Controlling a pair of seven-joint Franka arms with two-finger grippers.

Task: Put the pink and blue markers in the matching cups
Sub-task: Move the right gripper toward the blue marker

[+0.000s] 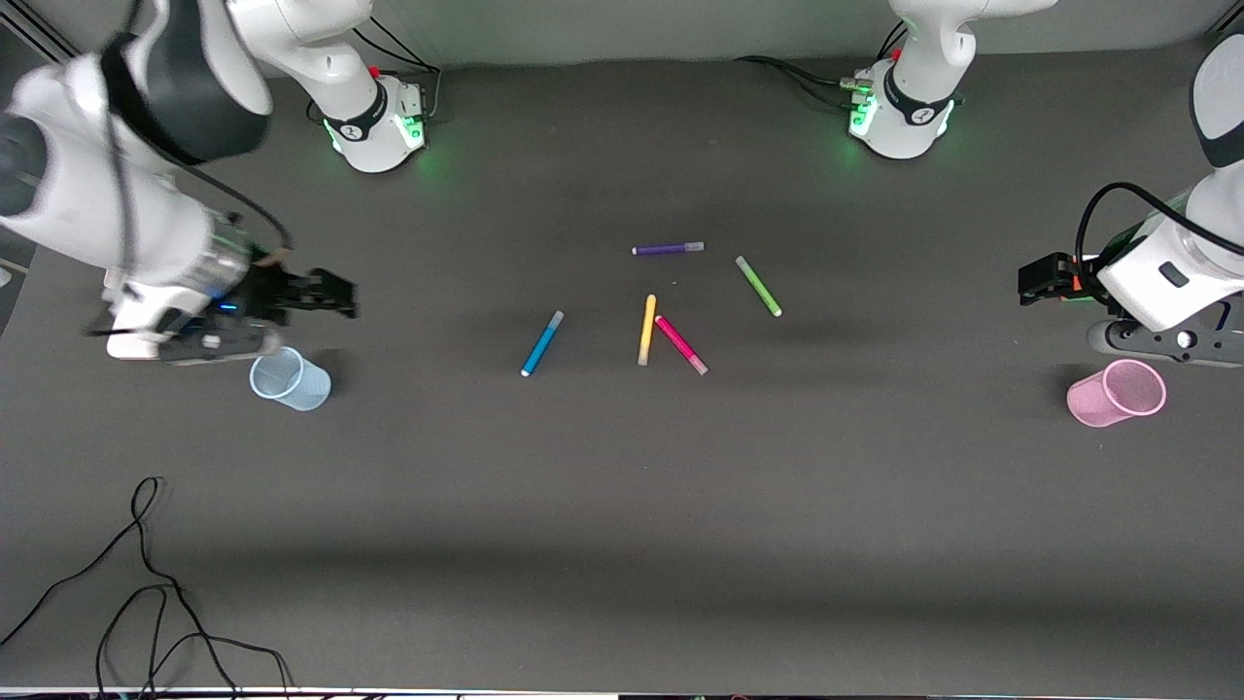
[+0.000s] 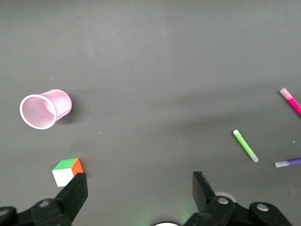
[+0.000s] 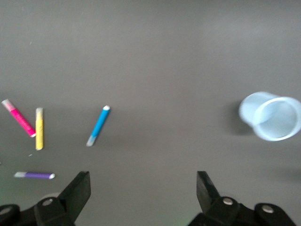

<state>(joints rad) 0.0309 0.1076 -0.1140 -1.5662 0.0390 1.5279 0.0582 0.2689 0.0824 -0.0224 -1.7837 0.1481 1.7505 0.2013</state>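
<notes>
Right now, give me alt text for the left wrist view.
The open left gripper hangs over dark table, empty. A pink cup stands near a small colour cube; green marker, pink marker and purple marker lie apart.

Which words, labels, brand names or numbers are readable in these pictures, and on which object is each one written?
None can be read.
Dark collar band on each arm's base: a small mark, too small to read.
Markers, such as the blue marker and the pink marker: no print shows.

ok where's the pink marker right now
In the front view the pink marker lies flat mid-table, one end almost touching the yellow marker beside it, with the blue marker farther toward the right arm's end.
</notes>
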